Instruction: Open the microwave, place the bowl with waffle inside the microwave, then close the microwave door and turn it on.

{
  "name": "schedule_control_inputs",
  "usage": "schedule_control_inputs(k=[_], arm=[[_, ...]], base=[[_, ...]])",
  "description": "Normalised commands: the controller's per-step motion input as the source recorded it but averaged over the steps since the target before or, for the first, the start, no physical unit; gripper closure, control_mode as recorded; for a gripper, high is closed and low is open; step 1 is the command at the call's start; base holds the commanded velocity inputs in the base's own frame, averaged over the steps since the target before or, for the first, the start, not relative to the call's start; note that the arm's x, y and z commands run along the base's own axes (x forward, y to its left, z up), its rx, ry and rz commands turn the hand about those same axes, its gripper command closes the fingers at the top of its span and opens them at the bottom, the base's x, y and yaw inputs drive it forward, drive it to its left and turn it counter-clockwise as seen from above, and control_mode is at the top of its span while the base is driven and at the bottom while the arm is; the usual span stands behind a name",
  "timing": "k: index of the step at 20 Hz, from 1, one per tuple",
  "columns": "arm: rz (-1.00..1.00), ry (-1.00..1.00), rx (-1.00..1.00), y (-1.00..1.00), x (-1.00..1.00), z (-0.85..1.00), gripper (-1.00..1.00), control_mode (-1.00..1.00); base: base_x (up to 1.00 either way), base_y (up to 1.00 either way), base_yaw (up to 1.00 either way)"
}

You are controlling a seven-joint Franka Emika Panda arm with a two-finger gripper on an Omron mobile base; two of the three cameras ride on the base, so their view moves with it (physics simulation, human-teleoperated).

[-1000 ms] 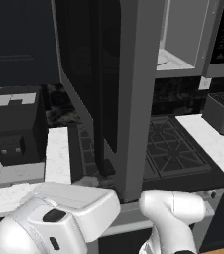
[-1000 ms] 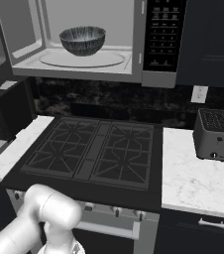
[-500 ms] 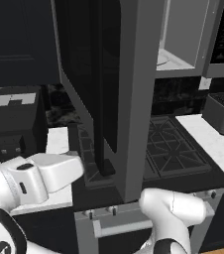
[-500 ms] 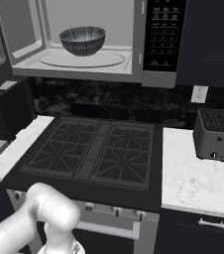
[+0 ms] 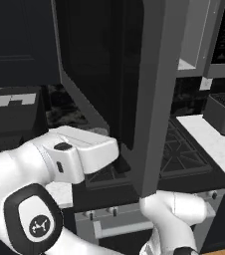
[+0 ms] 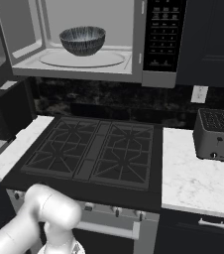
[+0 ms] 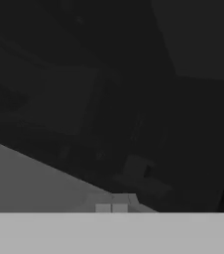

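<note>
I see the microwave (image 6: 84,42) above the stove, its cavity open. The microwave door (image 5: 134,89) stands swung wide toward me. The bowl with waffle (image 6: 82,40) already sits on the white turntable inside. My gripper (image 7: 111,208) shows its fingertips pressed together, holding nothing. I judge closing the door is the step in hand: push its outer face toward the frame.

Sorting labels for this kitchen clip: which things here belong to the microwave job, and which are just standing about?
Job: wide grey-framed microwave; its open dark-glass door; round grey patterned bowl on the turntable.
Standing about: small grey slotted toaster; black gas stove; black boxy coffee machine.
</note>
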Motion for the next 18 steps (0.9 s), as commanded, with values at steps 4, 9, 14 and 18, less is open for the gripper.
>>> schedule_control_inputs(k=[4, 9, 14, 18], arm=[[0.05, -0.18, 0.0, -0.89, 0.0, 0.41, 1.0, -1.0], [0.1, -0.05, 0.01, -0.97, 0.49, 0.08, 1.0, -1.0], [0.23, -0.01, 0.14, -0.8, 0.94, 0.1, 1.0, -1.0], [0.29, -0.04, 0.18, -0.63, 0.86, 0.36, 1.0, -1.0]], base=[[0.0, 0.0, 0.0], [0.0, 0.0, 0.0], [0.0, 0.0, 0.0], [0.0, 0.0, 0.0]])
